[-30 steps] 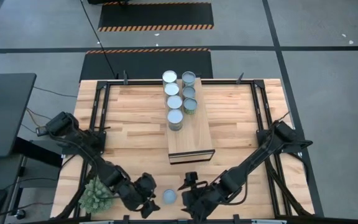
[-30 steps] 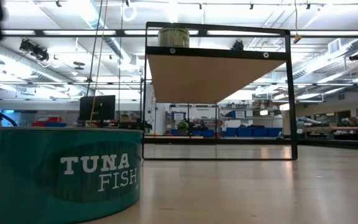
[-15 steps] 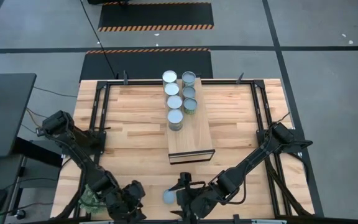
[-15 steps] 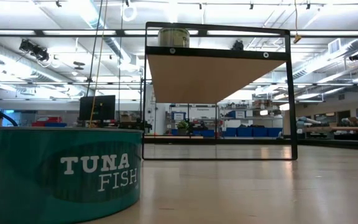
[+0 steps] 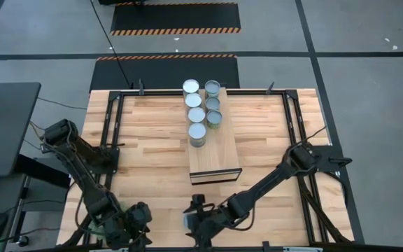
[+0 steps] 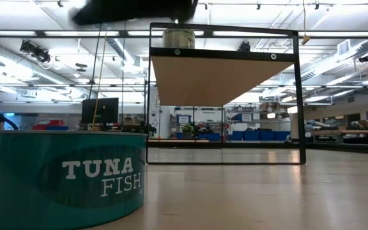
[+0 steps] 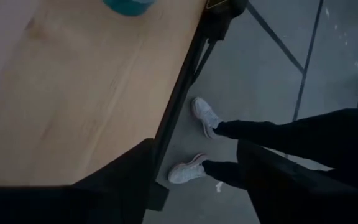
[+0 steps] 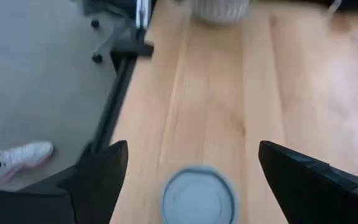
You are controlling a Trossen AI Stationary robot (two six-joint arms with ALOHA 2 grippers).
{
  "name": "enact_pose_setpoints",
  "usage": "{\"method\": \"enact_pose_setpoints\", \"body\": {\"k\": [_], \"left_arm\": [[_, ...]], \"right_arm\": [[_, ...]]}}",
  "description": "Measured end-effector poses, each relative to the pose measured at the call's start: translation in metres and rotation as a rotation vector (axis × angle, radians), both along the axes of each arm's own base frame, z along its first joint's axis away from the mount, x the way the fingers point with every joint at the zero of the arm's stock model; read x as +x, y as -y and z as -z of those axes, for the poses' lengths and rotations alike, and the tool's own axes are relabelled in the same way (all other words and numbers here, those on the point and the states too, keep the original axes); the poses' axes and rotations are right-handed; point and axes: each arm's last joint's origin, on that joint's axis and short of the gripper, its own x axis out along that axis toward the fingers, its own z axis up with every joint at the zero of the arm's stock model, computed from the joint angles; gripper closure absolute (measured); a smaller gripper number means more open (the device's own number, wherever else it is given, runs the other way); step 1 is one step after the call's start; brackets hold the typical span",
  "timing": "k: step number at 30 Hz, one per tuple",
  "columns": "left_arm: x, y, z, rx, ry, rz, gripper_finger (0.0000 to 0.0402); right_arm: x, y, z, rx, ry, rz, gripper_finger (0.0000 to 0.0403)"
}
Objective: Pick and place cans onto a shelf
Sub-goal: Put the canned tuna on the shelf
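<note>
Left end effector (image 5: 140, 225) low at the desk's (image 5: 152, 133) front-left corner, fingers' gap impossible to tell; spiky green plant barely seen beside it at the desk's front edge; lone can (image 8: 199, 194) standing near the front edge, teal TUNA FISH label (image 6: 101, 177) facing the low camera; right end effector (image 5: 196, 218) poised right over it, fingers (image 8: 98, 177) spread wide on either side, not touching; shelf (image 5: 214, 143) running from desk centre to the back edge; seven cans (image 5: 197, 133) in two rows at its back end; a person's white shoes (image 7: 204, 112) on the floor beside the desk.
</note>
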Motion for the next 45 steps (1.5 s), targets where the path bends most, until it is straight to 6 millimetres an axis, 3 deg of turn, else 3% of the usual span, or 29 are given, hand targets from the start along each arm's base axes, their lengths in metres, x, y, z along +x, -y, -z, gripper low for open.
{"method": "enact_pose_setpoints", "body": {"k": [4, 21, 27, 36, 45], "left_arm": [[0.0, -0.001, 0.0, -0.005, -0.003, -0.007, 0.0171], [-0.002, 0.001, -0.001, -0.041, -0.026, -0.025, 0.0171], [-0.002, 0.001, -0.001, -0.043, -0.027, -0.027, 0.0171], [-0.002, 0.001, -0.001, -0.056, -0.036, -0.043, 0.0171], [-0.002, 0.001, -0.001, -0.045, -0.038, -0.04, 0.0171]], "right_arm": [[0.004, 0.003, 0.016, -0.018, -0.05, -0.034, 0.0024], [0.001, 0.004, 0.034, -0.026, -0.096, -0.071, 0.0006], [0.009, 0.003, 0.06, -0.03, -0.094, -0.106, 0.0006], [0.008, 0.004, 0.064, -0.085, -0.107, -0.104, 0.0006], [-0.003, 0.008, 0.073, -0.166, -0.236, -0.108, 0.0021]]}}
